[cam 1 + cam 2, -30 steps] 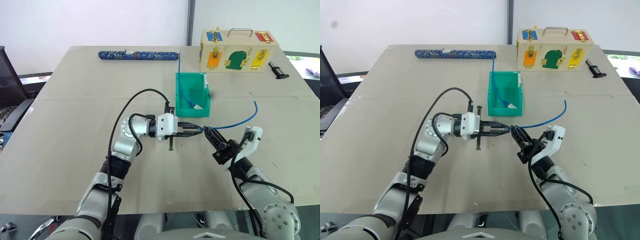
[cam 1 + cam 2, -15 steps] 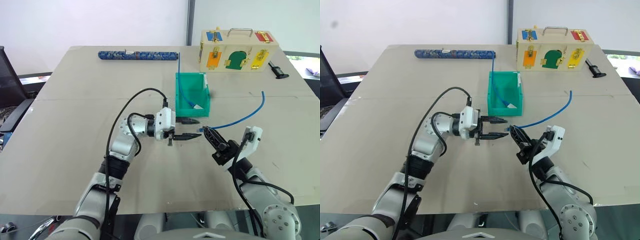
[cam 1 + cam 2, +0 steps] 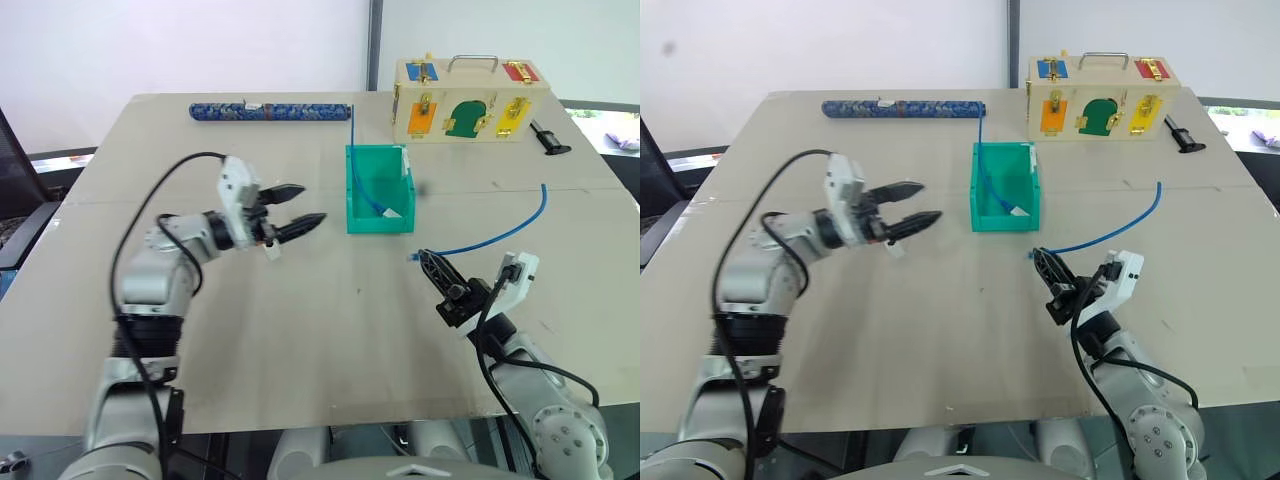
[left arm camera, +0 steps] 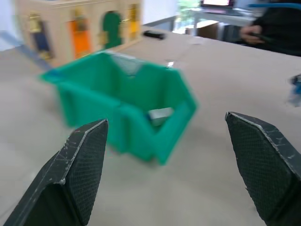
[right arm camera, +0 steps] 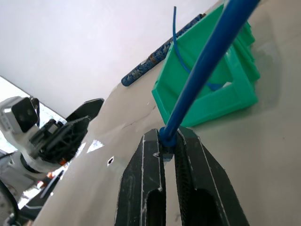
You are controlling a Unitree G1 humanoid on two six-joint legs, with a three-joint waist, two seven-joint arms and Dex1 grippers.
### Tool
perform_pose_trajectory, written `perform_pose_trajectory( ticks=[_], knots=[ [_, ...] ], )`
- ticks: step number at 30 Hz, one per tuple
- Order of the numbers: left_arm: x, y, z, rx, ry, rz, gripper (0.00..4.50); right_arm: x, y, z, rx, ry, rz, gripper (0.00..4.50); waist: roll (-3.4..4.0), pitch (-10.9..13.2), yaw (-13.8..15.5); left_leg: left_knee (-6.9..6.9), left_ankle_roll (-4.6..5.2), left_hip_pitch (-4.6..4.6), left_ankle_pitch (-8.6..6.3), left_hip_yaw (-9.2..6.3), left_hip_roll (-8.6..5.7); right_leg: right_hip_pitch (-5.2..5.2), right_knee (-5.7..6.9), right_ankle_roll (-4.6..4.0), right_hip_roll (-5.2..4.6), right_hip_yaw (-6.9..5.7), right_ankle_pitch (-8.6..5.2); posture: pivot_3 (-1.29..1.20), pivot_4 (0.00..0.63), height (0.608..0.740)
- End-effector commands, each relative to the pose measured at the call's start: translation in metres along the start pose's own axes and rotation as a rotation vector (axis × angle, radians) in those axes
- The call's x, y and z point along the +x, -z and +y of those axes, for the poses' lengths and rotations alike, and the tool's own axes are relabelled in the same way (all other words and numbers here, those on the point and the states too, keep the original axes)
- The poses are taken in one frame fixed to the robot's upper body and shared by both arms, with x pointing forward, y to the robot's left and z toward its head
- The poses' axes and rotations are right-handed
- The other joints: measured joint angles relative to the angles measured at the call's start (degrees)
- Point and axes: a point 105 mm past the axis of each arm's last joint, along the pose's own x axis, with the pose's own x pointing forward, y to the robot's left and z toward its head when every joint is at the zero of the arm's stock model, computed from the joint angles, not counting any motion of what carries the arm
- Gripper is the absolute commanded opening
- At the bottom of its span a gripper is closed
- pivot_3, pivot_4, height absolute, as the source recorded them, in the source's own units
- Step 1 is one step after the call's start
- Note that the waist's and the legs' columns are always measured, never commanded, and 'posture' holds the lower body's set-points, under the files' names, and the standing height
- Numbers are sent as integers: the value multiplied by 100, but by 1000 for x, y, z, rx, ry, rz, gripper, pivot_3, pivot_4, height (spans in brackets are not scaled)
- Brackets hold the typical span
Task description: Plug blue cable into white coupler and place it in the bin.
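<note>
Blue cable (image 5: 207, 56) in right hand (image 5: 168, 147)

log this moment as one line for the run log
left gripper: open, empty, beside bin | right gripper: shut on blue cable end | white coupler: cannot tell | cable not in bin

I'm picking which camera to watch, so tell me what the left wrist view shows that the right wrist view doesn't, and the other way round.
Left wrist view alone: the cream latch box, a white piece lying inside the bin, and a person's hand at the far table edge.

Right wrist view alone: the right hand shut on the blue cable, the patterned blue roll, and the open left hand seen from outside.

Both: the bin on the beige table.
</note>
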Motion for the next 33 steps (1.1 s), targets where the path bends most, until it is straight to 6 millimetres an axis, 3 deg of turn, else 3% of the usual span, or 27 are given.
perform_pose_trajectory(
  ticks=[1, 6, 12, 19, 26, 30, 33],
  knots=[
    [-29, 3, 18, 8, -70, 49, 4107, 2, -11, 6, -19, -62, -26, 0, 0, 0, -11, -3, 0, 0, 0, 1, -1, -2, 0, 0, 1, 0, 0, 0, 150, 740],
    [-46, 38, 11, -34, -53, 139, 4107, 9, -11, 4, -23, -87, -17, 0, 0, 0, -6, -13, -1, 0, 0, 13, 3, -7, -1, -1, -3, 5, 0, 0, 150, 740],
    [-49, 66, 4, -32, -50, 201, 4107, 11, -8, 4, -23, -98, -3, 0, -2, 1, 26, -13, 0, -3, 0, 11, 5, -11, -2, -2, -5, 8, 1, 0, 150, 740],
    [-41, 93, 6, 4, -101, 211, 4107, 9, -6, 5, -36, -89, 5, 0, -2, 0, 22, -13, 0, 2, 0, 14, 5, -11, -1, -1, -5, 15, 2, 0, 150, 740],
    [-35, 102, 13, 35, -144, 197, 4107, 6, -7, 4, -44, -71, 0, 0, -5, -2, 30, -13, 0, 1, 0, 12, 4, -11, 0, -1, -7, 13, 2, 0, 150, 740],
    [-34, 107, 12, 37, -137, 196, 3002, 5, -7, 4, -47, -63, 0, 0, -6, -2, 20, -12, 0, 2, 0, 14, 4, -10, 1, 0, -7, 14, 2, 0, 150, 740],
    [-33, 108, 10, 37, -124, 191, 1438, 4, -7, 3, -53, -59, 5, 0, -6, -2, 15, -12, 0, 2, 0, 13, 4, -11, 1, -1, -7, 13, 2, 0, 150, 740]
  ],
)
